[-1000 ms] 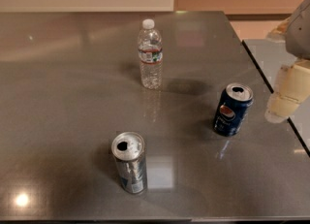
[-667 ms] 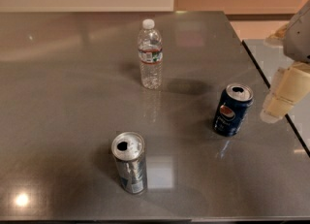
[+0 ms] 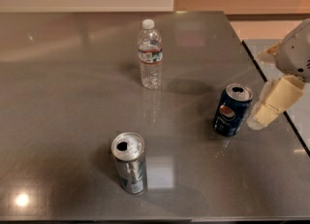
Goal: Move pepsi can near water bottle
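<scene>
The pepsi can (image 3: 232, 110), dark blue with a round logo and an opened silver top, stands upright on the grey table at the right. The water bottle (image 3: 150, 55), clear with a white cap and a label band, stands upright further back near the table's middle. My gripper (image 3: 272, 103), with cream-coloured fingers, hangs at the right edge of the view, just right of the pepsi can and close to it. It holds nothing.
A taller silver-grey can (image 3: 129, 162) with an opened top stands near the front of the table (image 3: 58, 121). The table's right edge runs just behind my gripper, with a gap and a second surface (image 3: 271, 68) beyond it.
My gripper has shifted slightly left toward the pepsi can. The cans and the bottle have not moved.
</scene>
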You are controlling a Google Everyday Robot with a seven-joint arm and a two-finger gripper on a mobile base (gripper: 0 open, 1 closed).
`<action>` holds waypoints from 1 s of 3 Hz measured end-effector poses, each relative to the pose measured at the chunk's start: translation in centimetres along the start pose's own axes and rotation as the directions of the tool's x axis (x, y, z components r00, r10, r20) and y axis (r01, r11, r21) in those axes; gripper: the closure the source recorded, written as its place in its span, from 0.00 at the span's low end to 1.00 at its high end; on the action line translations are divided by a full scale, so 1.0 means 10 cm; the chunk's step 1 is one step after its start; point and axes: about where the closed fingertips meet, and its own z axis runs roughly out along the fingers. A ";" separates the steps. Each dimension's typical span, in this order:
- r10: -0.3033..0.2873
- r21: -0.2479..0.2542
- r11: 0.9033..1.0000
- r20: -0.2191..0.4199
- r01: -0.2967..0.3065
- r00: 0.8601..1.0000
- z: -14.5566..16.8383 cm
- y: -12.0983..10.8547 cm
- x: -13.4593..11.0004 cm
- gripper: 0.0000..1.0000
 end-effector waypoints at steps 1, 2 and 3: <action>0.020 -0.046 0.999 0.090 -0.016 0.996 0.20 0.12 -0.08 0.00; 0.024 -0.076 0.997 0.150 -0.013 0.988 0.35 0.22 -0.15 0.00; 0.026 -0.089 0.996 0.174 -0.010 0.984 0.45 0.27 -0.17 0.15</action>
